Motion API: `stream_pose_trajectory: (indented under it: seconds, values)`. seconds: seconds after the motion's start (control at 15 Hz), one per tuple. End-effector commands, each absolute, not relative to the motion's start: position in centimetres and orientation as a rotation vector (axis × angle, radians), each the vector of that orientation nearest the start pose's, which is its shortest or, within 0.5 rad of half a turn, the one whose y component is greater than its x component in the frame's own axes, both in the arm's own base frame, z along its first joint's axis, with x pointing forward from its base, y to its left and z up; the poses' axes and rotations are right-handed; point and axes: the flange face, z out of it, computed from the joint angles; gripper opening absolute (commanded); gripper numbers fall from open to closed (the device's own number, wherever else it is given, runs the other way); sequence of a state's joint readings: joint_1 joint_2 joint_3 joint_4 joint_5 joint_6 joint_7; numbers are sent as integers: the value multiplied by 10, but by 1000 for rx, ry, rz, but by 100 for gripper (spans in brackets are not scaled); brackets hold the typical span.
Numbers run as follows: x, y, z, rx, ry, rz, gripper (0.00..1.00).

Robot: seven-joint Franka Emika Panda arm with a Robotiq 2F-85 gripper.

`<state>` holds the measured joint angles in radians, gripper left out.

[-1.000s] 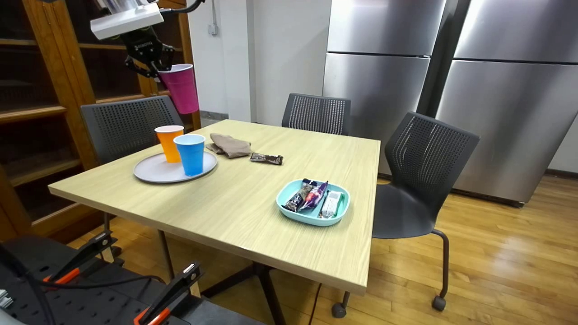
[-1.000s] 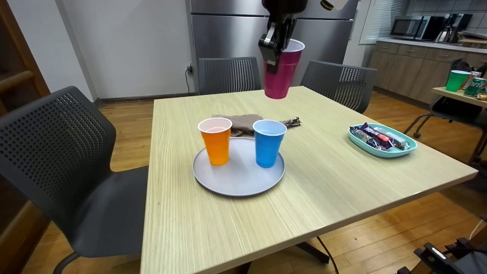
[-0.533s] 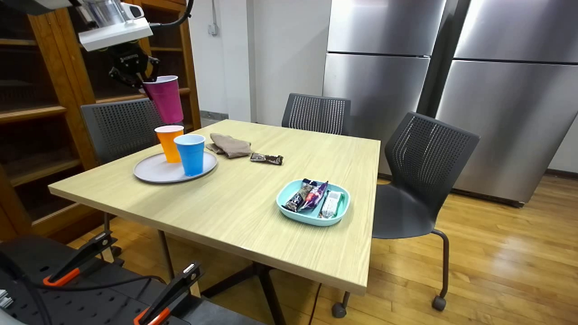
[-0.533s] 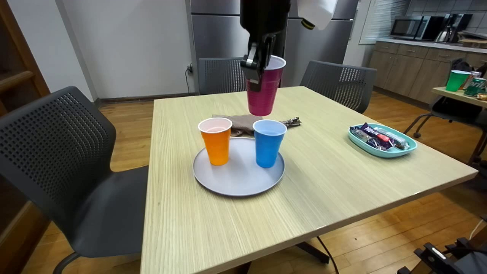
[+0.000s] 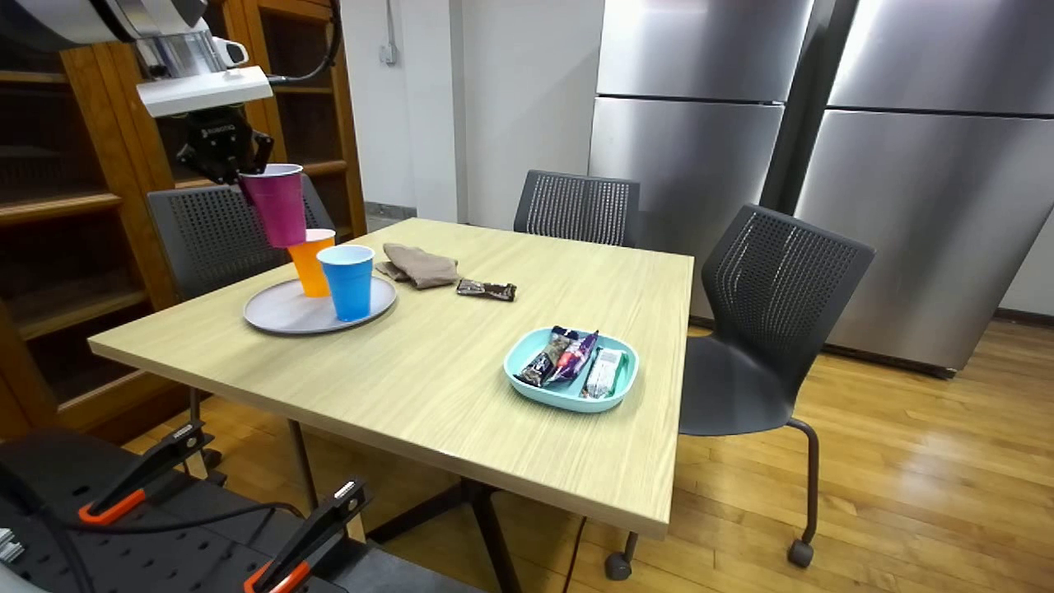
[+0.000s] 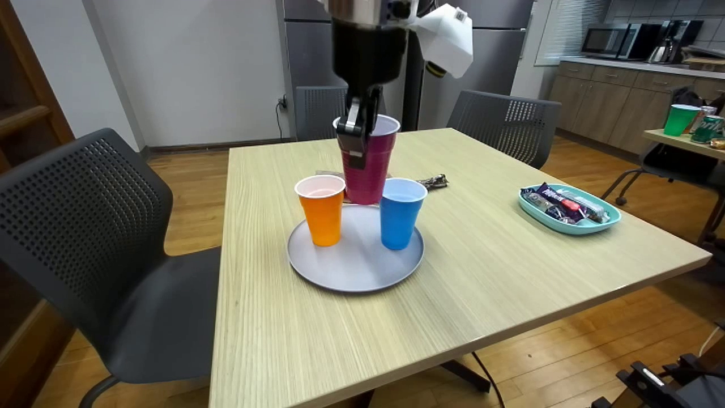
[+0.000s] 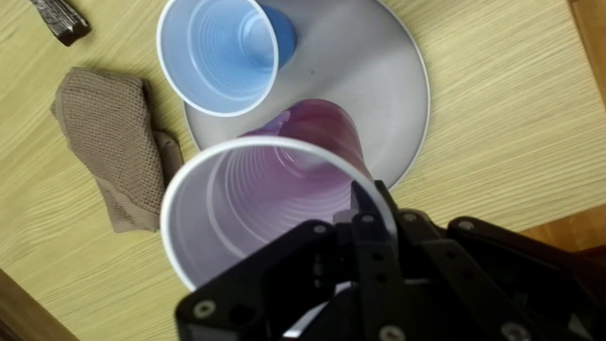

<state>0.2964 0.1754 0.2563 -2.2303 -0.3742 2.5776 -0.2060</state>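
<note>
My gripper (image 7: 368,185) is shut on the rim wall of a magenta cup (image 7: 279,184), one finger inside and one outside. The cup is white within and slightly tilted. In both exterior views it hangs above the table, close behind an orange cup (image 6: 323,218) and a blue cup (image 6: 402,218), overlapping the orange one in an exterior view (image 5: 309,272). Those two stand upright on a round grey plate (image 6: 357,272). From the wrist, the magenta cup's base lies over the plate (image 7: 383,90), beside the blue cup (image 7: 218,52); the orange cup cannot be seen there.
A crumpled brown cloth (image 5: 420,265) and a dark wrapped bar (image 5: 486,289) lie near the plate. Farther along the table (image 5: 412,387) sits a turquoise dish (image 5: 568,403) holding several wrapped snacks. Dark chairs (image 5: 741,354) stand around the table edges.
Held in the gripper, the magenta cup has come down and moved left in both exterior views, toward the plate. It now stands more upright. The orange and blue cups have stayed put.
</note>
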Motion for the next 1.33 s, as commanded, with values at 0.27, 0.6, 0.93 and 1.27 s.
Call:
stream_pose_trajectory:
  seconds: [0.27,0.6,0.93,1.27]
  values:
    - [481,311,277,-2716,-1695,-230,0]
    - [478,316,258,-2716,-1701,-186,0]
    - [476,315,240,-2705,-1717,-162,0]
    - [476,316,226,-2675,-1744,-181,0]
